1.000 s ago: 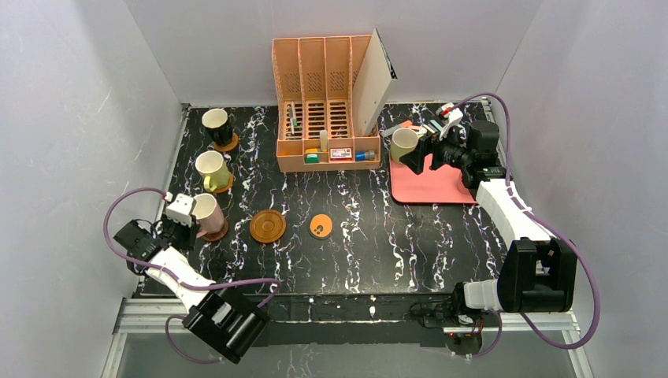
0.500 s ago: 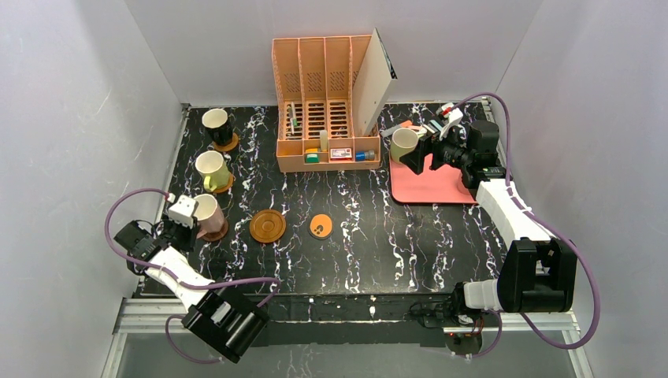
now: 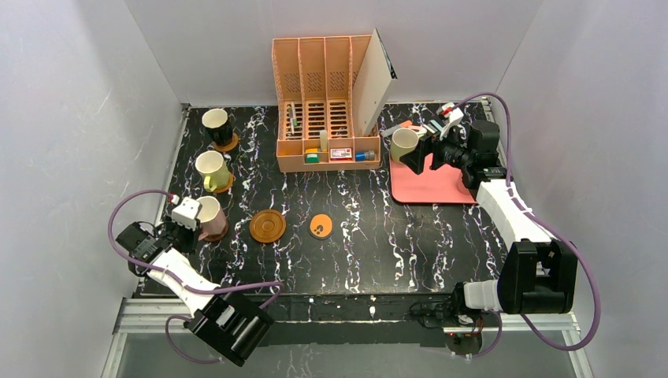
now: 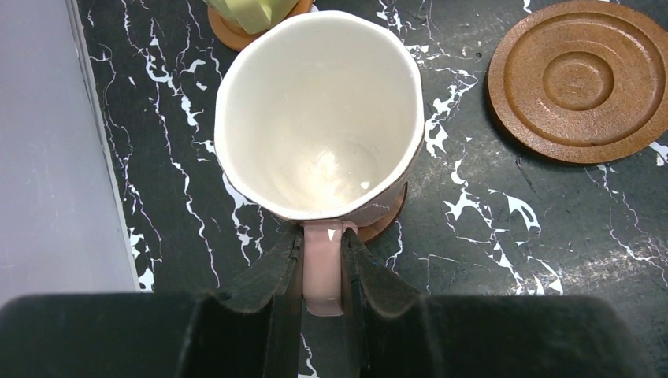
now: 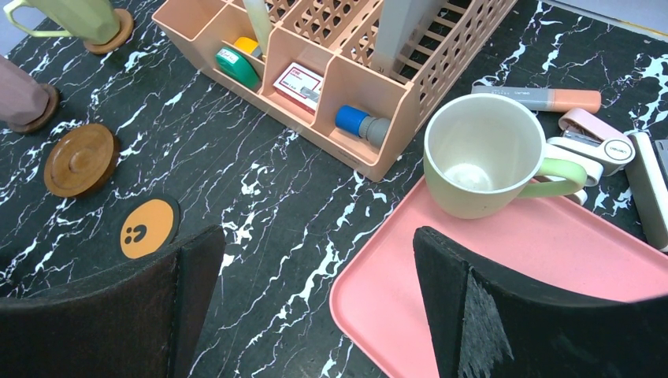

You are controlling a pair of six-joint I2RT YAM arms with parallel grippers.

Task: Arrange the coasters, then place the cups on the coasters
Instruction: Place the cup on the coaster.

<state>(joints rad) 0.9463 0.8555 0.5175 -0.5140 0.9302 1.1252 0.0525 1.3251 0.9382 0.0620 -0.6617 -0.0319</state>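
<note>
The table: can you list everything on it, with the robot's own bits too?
Cups: four; black cup, yellow cup and pink cup down the left side, each on a coaster; green cup on the tray.
Coasters: five; three brownish under cups; ringed wooden coaster and orange coaster bare, mid-table.
Tray: one, pink, right.
Organiser: one, peach, back centre.
Stationery: several pieces, mixed colours, behind the tray.
Left hand: shut on the pink cup's handle.
Right hand: open, near the green cup.

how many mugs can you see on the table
4: black mug, yellow mug and pink mug stand in a column near the left edge; olive green mug sits on the pink tray. Others may be hidden.
</note>
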